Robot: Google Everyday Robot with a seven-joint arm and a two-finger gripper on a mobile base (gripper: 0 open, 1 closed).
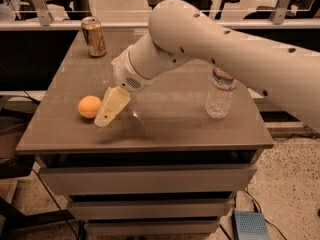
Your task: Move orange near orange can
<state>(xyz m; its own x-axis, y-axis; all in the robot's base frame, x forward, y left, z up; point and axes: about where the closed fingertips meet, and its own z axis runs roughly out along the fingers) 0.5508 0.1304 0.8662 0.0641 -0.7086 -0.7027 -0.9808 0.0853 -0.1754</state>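
Observation:
The orange (89, 106) lies on the brown table (165, 129) near its front left. The orange can (94, 36) stands upright at the table's far left corner, well behind the orange. My gripper (107, 115) points down and to the left, its pale tip just right of the orange and nearly touching it. The big white arm reaches in from the right across the table's middle.
A clear plastic water bottle (219, 94) stands on the right side of the table, partly behind the arm. The table has drawers below its front edge. A blue box (251, 226) lies on the floor at the lower right.

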